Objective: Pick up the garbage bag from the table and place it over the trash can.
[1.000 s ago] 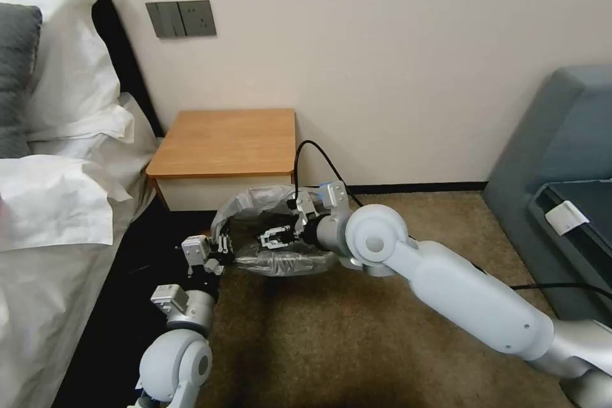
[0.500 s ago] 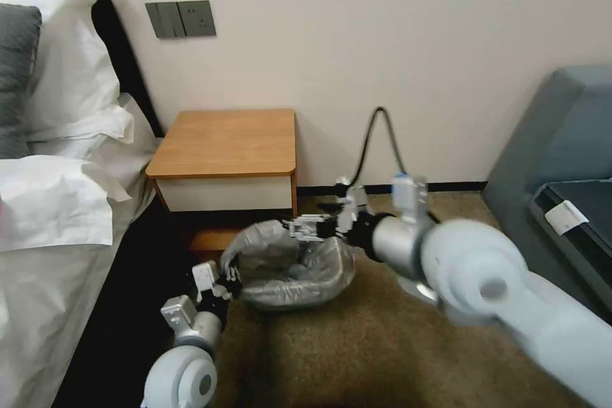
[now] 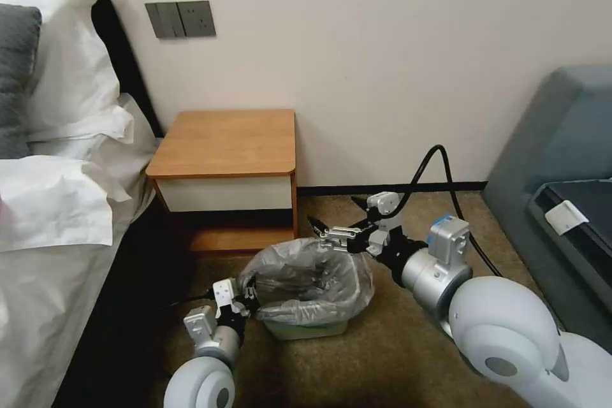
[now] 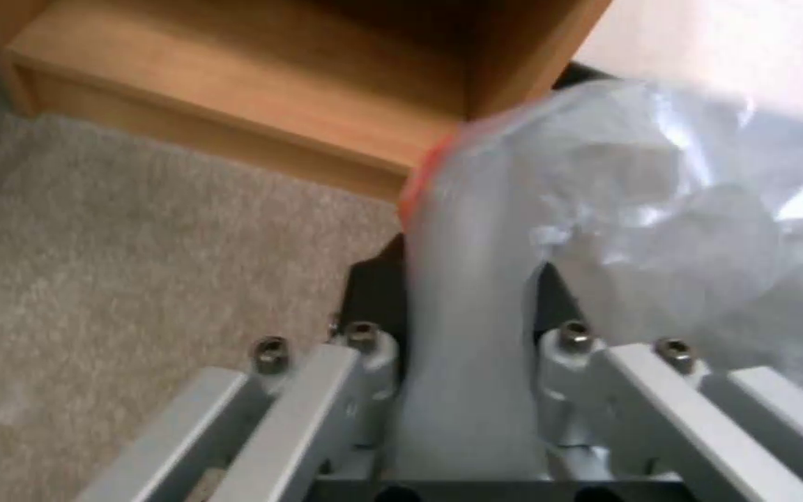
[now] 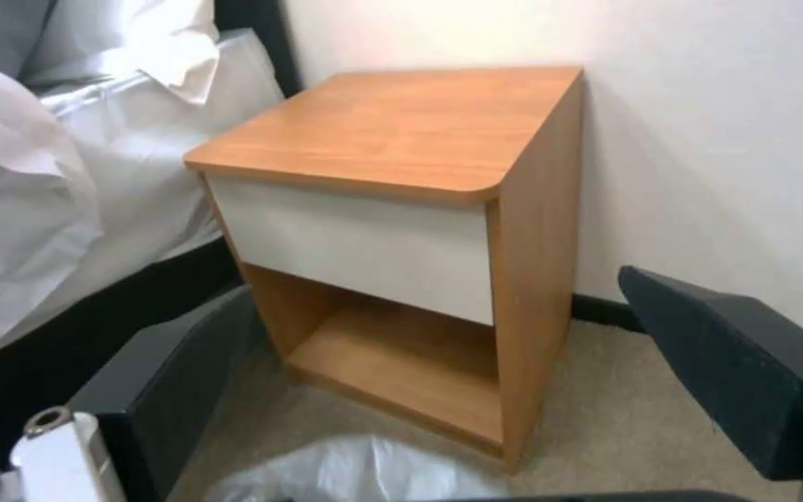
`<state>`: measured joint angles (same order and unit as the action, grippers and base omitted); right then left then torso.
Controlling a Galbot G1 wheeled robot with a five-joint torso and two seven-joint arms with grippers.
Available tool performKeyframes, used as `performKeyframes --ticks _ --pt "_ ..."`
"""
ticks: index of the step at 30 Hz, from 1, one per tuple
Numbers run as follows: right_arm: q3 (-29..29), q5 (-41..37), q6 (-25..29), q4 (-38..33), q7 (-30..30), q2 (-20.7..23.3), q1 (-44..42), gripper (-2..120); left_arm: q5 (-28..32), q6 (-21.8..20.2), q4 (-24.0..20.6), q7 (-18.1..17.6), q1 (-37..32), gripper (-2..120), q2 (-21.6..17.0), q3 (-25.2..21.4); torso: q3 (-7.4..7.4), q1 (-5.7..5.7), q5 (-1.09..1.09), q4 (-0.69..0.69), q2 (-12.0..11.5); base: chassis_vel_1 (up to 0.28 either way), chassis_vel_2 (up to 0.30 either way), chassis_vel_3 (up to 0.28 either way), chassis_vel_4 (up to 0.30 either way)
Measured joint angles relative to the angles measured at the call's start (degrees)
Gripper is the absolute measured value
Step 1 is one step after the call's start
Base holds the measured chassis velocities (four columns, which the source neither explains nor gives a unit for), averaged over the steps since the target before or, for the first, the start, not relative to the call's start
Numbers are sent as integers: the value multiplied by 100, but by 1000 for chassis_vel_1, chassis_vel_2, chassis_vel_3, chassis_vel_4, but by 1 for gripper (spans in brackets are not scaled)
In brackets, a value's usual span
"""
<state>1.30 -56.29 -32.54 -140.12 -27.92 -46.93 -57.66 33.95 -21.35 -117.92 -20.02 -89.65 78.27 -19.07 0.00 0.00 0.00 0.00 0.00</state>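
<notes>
The grey crinkled garbage bag (image 3: pixel 305 274) is spread over the trash can (image 3: pixel 306 329), whose pale green lower side shows beneath the film. My left gripper (image 3: pixel 245 290) is shut on the bag's near left edge; in the left wrist view the film (image 4: pixel 652 230) runs between the fingers (image 4: pixel 364 348). My right gripper (image 3: pixel 331 233) hangs open just above the bag's far right rim with nothing in it. In the right wrist view its black pads (image 5: pixel 727 348) stand wide apart, facing the table (image 5: pixel 392 139), with the bag (image 5: pixel 364 474) below. The table (image 3: pixel 229 140) top is bare.
A bed with white sheets (image 3: pixel 57 204) lines the left side. A grey-blue sofa (image 3: pixel 561 153) stands at the right. The can stands on brown carpet (image 3: pixel 357 370) in front of the table's open lower shelf (image 3: pixel 239 239). A black cable (image 3: pixel 440 172) loops over my right wrist.
The bag came down over the can with my left gripper holding its edge. My right gripper left the bag's inside, drew back to the right and now stands open.
</notes>
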Motion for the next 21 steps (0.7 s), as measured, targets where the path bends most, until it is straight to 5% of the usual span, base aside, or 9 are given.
performKeyframes --ticks 9,16,21 --pt "17 51 26 27 -2 -46 -20 100 -7 -164 1 -58 9 47 -10 -28 0 0 0 0 0 0 0 0 0" --pt "-26 54 36 69 -7 -109 -12 100 -4 -252 -141 -148 -102 79 -6 -186 0 0 0 0 0 0 0 0 0" --pt "68 117 45 48 -3 -139 -173 100 38 -113 -227 82 -92 97 -26 -315 0 0 0 0 0 0 0 0 0"
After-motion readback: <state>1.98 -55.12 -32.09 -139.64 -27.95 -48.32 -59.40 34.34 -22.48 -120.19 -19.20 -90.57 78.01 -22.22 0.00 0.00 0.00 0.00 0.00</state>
